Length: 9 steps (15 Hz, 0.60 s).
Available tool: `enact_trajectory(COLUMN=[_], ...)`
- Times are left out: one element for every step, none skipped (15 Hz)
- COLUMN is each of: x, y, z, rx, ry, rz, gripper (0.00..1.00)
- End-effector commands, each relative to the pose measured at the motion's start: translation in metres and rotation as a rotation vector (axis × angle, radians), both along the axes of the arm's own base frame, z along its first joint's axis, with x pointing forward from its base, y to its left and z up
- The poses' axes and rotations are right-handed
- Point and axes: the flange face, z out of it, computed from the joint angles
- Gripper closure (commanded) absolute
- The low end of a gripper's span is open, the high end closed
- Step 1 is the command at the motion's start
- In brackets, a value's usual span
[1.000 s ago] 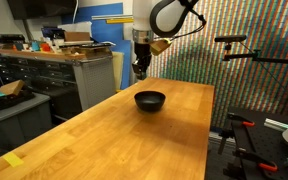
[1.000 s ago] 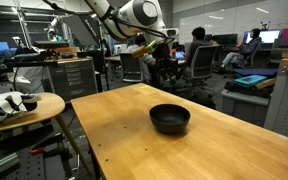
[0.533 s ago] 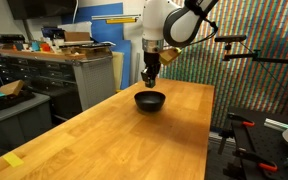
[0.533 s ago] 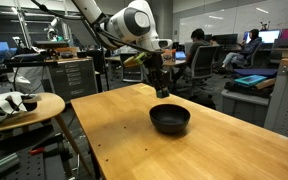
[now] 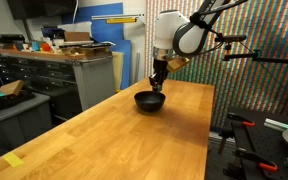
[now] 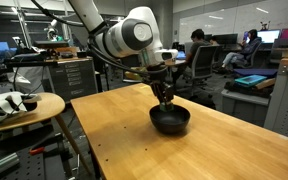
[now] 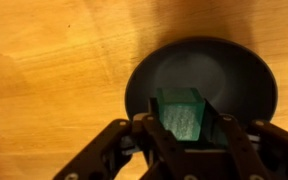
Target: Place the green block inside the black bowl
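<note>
1. The wooden table [image 5: 114,140] is mostly bare. A yellow tape strip [image 5: 12,159] lies at its near corner, well apart from the bowl [image 5: 150,100].
2. Off the table, an exterior view shows a grey drawer cabinet [image 5: 44,75] with clutter on top. Another shows a small round side table [image 6: 29,108] and seated people at desks further back.
3. Nothing lies between the gripper [image 5: 157,88] and the bowl, and the space around the bowl [image 6: 170,120] is free.
4. In the wrist view the block [image 7: 181,110] sits between the two fingers of the gripper [image 7: 184,122], directly over the bowl's [image 7: 199,70] dark inside. The jaws are clamped on its two opposite sides.
5. The block is held above the bowl. It hangs clear of the bowl's floor.
6. The block is a cube and shows no long axis. Its side faces sit square to the fingers, and one flat face is turned up toward the wrist camera. In both exterior views it looks small.
7. The gripper [image 6: 165,100] points straight down, its tips about level with the bowl's rim.
8. Half a second ago the gripper was higher and nearer the bowl's edge. It has since come down and moved in toward the middle, and the bowl has stayed in place.
</note>
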Motion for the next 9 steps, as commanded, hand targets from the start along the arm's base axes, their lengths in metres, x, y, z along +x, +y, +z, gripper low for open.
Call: enact_trajectory(x=[0.004,0.007,0.01,0.013,0.015,0.018,0.02,0.023,0.025], y=[-0.017,-0.019,-0.02,-0.021,-0.021,-0.02,-0.019,-0.018,-0.016], z=[-0.006,-0.008,-0.01,-0.012,-0.015,-0.017,-0.02,-0.023,-0.027], rx=[0.057,0.073,0.085,0.096,0.111,0.128,0.149,0.164,0.183], ry=[-0.04,-0.048,-0.055,-0.059,-0.062,-0.061,-0.058,-0.053,-0.048], rz=[-0.023,-0.027,-0.027,-0.025,-0.024,-0.022,-0.018,-0.016,-0.014], gripper=[0.79,0.79,0.79,0.79,0.79,0.79,0.79,0.79,0.79])
